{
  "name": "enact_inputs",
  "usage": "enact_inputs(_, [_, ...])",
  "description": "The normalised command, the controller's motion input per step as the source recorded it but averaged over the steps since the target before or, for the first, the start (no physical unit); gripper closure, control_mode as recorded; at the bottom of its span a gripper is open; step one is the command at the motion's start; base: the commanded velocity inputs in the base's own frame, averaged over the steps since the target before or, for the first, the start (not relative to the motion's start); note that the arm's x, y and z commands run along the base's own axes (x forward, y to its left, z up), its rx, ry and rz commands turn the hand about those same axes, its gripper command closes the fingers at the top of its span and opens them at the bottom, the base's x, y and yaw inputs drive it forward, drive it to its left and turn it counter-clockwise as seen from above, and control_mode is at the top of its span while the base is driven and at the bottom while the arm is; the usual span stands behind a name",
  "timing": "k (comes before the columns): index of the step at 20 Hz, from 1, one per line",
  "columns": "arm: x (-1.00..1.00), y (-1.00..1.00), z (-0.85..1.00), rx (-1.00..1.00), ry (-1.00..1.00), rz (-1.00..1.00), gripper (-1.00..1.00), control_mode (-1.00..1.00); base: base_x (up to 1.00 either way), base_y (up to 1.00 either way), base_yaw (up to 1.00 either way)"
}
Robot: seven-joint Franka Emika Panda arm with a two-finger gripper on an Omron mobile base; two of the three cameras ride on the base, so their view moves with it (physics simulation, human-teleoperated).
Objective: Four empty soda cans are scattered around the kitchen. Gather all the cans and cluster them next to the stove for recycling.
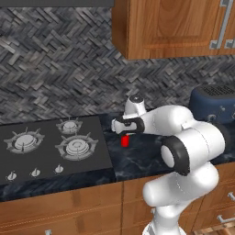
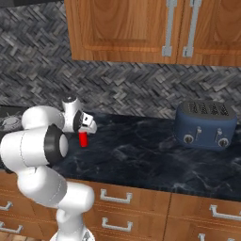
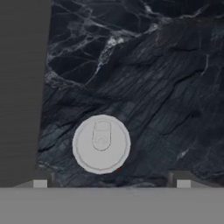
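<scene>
One red soda can (image 1: pixel 124 141) stands upright on the dark marble counter, just right of the stove (image 1: pixel 55 147). In the hand view I look straight down on the soda can's silvery top (image 3: pixel 101 144), with the stove's flat dark edge (image 3: pixel 22 87) along the left. My gripper (image 3: pixel 111 183) hangs directly above the can, open, its two tips (image 3: pixel 40 183) spread wide and touching nothing. From the right side the gripper (image 2: pixel 85 128) shows just over the red can (image 2: pixel 83 139).
A blue toaster (image 2: pixel 205 124) sits at the right on the counter (image 2: pixel 141 155), also visible behind my arm (image 1: pixel 215 103). Wooden wall cabinets (image 2: pixel 141 28) hang overhead and a herringbone backsplash runs behind. Drawers line the counter front.
</scene>
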Motion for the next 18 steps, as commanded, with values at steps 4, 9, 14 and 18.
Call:
enact_inputs(4, [-0.36, -0.15, 0.15, 0.0, -0.02, 0.0, -1.0, -1.0, 0.0, 0.0, 0.0])
enact_inputs(9, [-0.44, -0.18, 0.12, 0.0, 0.0, 0.02, -1.0, -1.0, 0.0, 0.0, 0.0])
enact_inputs(14, [-0.45, -0.14, 0.07, 0.0, 0.0, 0.01, -1.0, -1.0, 0.0, 0.0, 0.0])
enact_inputs(18, [-0.39, -0.08, 0.18, 0.0, 0.0, 0.0, -1.0, -1.0, 0.0, 0.0, 0.0])
